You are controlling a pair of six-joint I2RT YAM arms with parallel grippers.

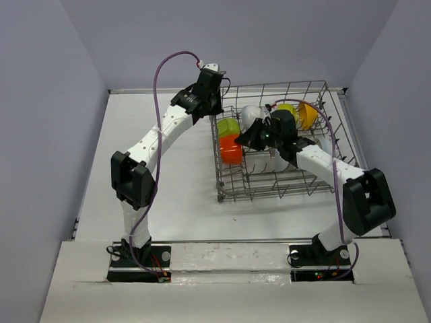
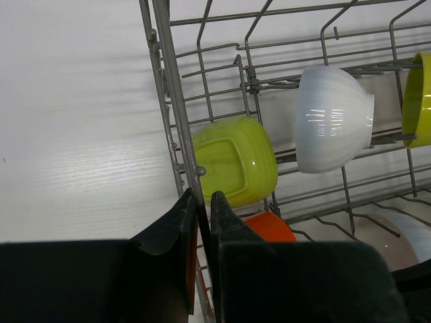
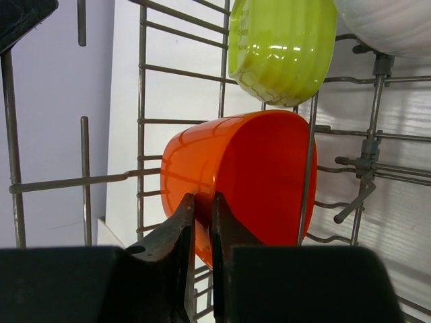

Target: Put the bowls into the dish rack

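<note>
Dish rack (image 1: 269, 190) wall wire is pinched by L gripper (image 2: 204, 195); inside rack, 1 red-orange bowl (image 3: 249, 168) is pinched at rim by R gripper (image 3: 203, 196).

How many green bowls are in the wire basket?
2. One glossy lime green bowl sits against the grey wire dish rack's left wall, beside the red-orange bowl. A second lime green bowl stands just beyond the white bowl. The right arm may hide more.

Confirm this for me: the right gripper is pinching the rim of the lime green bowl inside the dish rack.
Not right. The right gripper is pinching the rim of the red-orange bowl inside the dish rack. The lime green bowl sits next to it, ungripped. The right wrist view shows this.
</note>
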